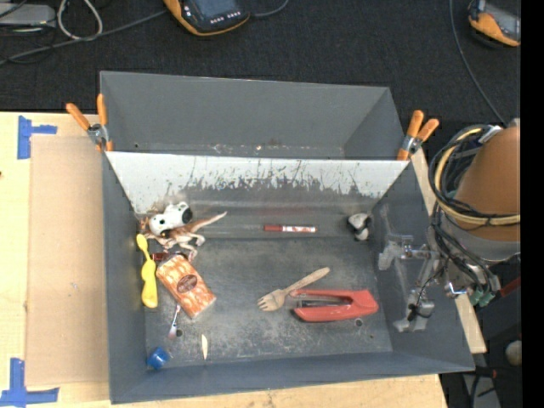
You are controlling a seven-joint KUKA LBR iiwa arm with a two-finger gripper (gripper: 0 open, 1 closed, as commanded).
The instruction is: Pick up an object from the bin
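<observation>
— Camera view first. Found the gripper where?

— Saw the gripper at the right end of the grey bin, low by the foot of the right-hand wall, hung from the arm reaching in from that side.

— Clenched or released?

— Could not tell. Too much metal and cable bunched together there to read the grip.

— And nearest to it?

— Noted a red-handled tool lying flat on the bin floor, just to the view's left of the gripper. Near, but apart, not touching.

— Anything against that tool?

— Spotted a wooden fork slanted beside it, handle end up against the tool's upper edge, tines toward the view's left. Whether touching or merely close, could not say.

— Further back?

— Made out a small black-and-white thing at the foot of the back wall, beyond the gripper and a little to the view's left. Also a thin red-and-white pen lying along that same wall.

— And the far side?

— Counted a loose heap at the left, well apart from the gripper: a white toy dog, a long yellow thing, an orange packet. Found a blue ball alone in the front left corner.
</observation>
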